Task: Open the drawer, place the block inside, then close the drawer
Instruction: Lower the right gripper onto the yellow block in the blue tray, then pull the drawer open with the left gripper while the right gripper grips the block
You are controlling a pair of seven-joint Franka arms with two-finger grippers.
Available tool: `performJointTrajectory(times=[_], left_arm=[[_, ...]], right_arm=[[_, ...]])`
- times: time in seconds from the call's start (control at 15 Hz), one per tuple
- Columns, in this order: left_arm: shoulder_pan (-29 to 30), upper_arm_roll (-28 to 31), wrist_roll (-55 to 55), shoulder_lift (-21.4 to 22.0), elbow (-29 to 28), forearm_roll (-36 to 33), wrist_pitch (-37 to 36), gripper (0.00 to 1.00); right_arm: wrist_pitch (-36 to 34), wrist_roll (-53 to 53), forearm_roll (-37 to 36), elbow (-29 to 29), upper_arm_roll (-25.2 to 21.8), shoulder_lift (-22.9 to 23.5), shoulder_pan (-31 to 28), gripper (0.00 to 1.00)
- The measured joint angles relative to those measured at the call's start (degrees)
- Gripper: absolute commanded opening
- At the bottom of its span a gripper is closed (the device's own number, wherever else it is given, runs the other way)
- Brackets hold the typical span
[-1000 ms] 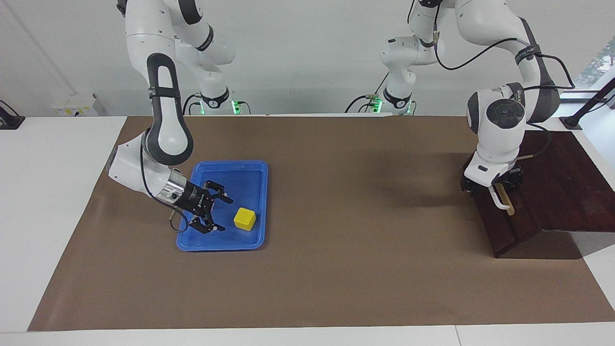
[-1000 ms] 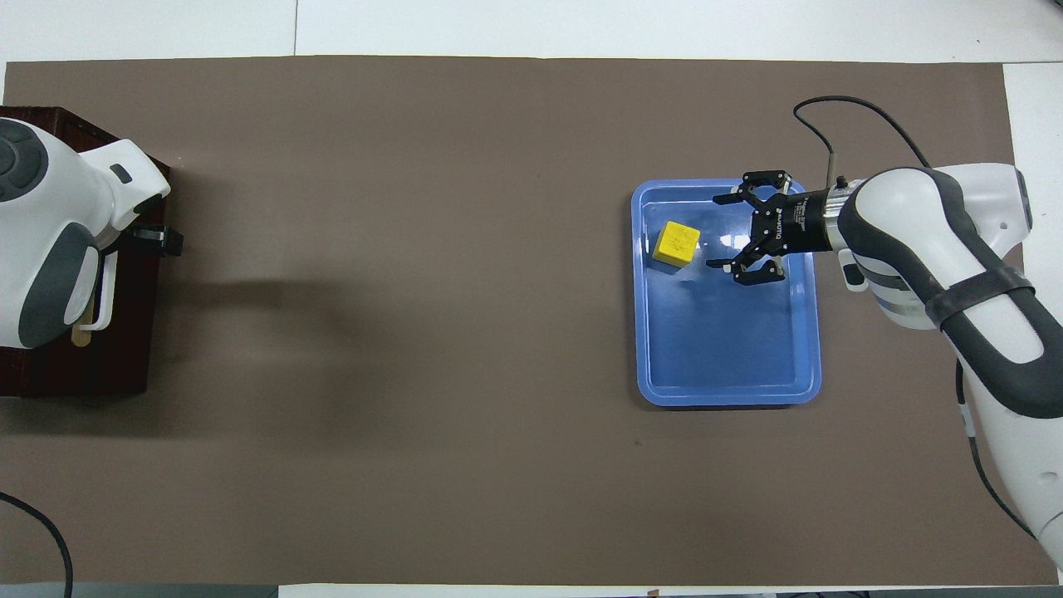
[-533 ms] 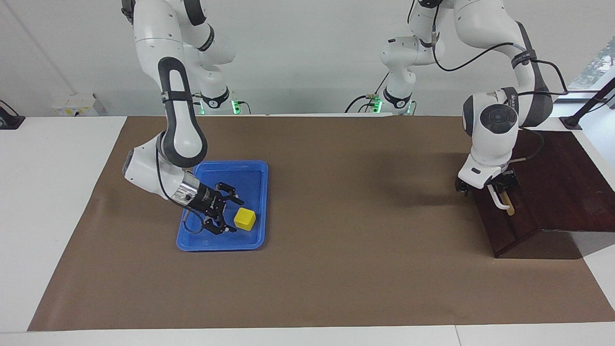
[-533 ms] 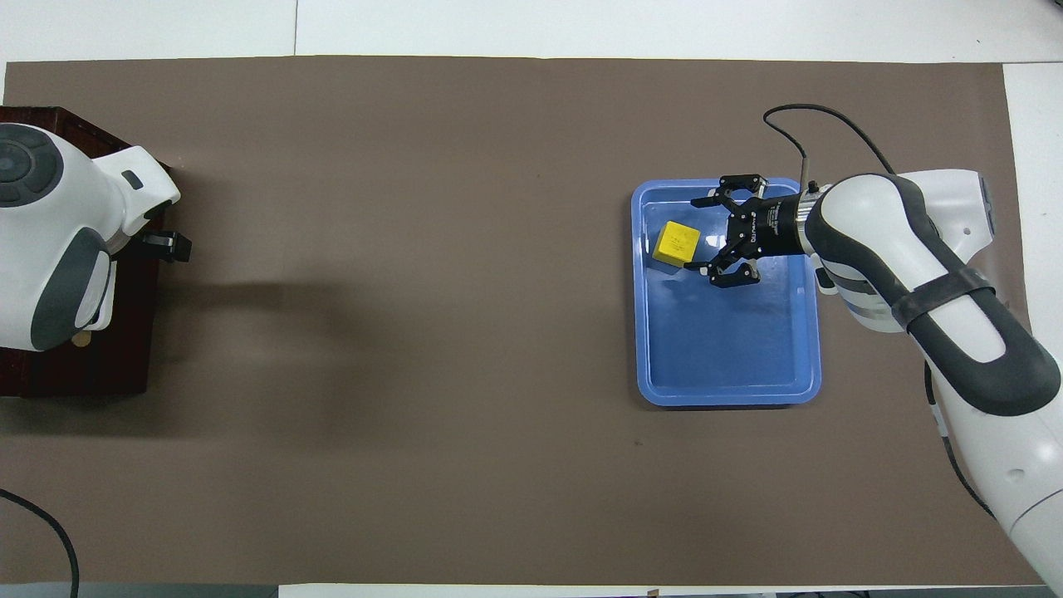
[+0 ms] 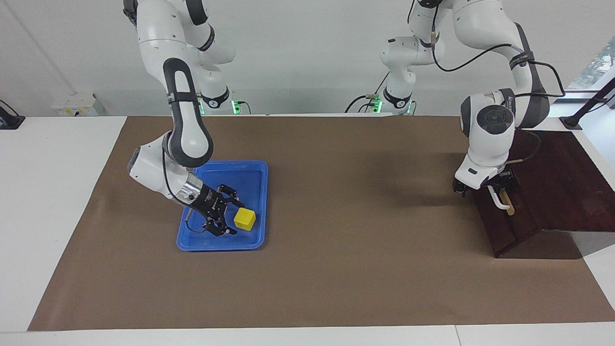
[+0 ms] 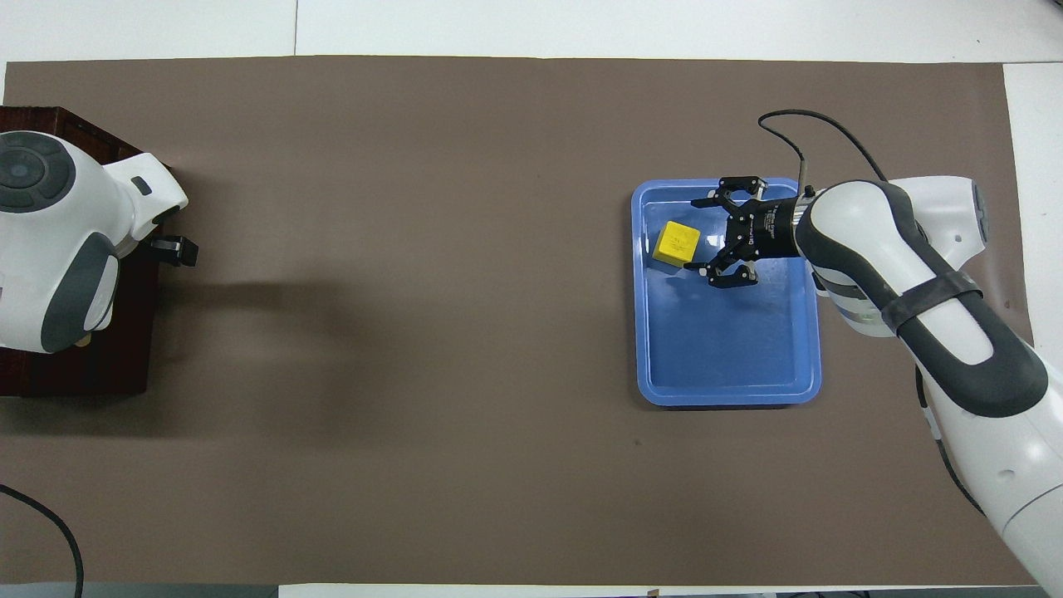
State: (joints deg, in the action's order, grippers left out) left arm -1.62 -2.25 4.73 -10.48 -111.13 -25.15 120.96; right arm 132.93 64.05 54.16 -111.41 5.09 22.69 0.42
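Fingers on my right gripper (image 5: 229,216) stand spread beside the small yellow cube block (image 5: 244,219); I should slide around it, then squeeze gently.

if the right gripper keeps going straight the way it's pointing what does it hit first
Probably the block: the open right gripper points at it inside the blue tray, with nothing between them. Its height relative to the block is hard to judge.

The blue tray (image 5: 254,169) looks like smooth glossy plastic, catching light along its floor. The yellow block (image 5: 244,219) has a matt, even finish. The box holding the drawer (image 5: 509,226) is dark polished wood with a slight sheen. A matt brown paper-like sheet (image 5: 336,269) covers the white surface (image 5: 53,192).
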Motion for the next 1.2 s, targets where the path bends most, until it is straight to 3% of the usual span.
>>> performJointTrajectory(times=[0.47, 0.6, 0.73, 1.0, 1.07, 1.2], left_arm=[[-5.6, -0.1, 1.1, 0.0, 0.0, 0.5, 0.0, 1.00], [-7.6, -0.2, 2.4, 0.0, 0.2, 1.6, 0.0, 1.00], [-9.5, -0.2, 2.7, 0.0, 0.5, 2.3, -0.2, 1.00], [-11.3, -0.2, 3.0, 0.0, 1.6, 2.5, -1.1, 1.00], [-11.6, -0.2, 3.0, 0.0, 1.7, 2.7, -1.1, 1.00], [-11.9, -0.4, 3.0, 0.0, 1.7, 2.7, -1.2, 1.00]], right_arm=[[1.2, 0.0, 0.0, -0.7, 0.0, 0.0, 0.2, 0.99], [1.3, 0.0, 0.0, -1.0, 0.0, 0.0, 0.3, 0.92], [1.3, 0.0, 0.0, -1.2, 0.0, 0.0, 0.3, 0.75], [1.4, 0.0, 0.1, -1.2, 0.0, 0.0, 0.3, 0.08], [1.4, 0.0, 0.4, -1.2, 0.0, 0.0, 0.3, 0.00], [1.5, 0.0, 0.6, -1.1, 0.0, 0.0, 0.3, 0.00]])
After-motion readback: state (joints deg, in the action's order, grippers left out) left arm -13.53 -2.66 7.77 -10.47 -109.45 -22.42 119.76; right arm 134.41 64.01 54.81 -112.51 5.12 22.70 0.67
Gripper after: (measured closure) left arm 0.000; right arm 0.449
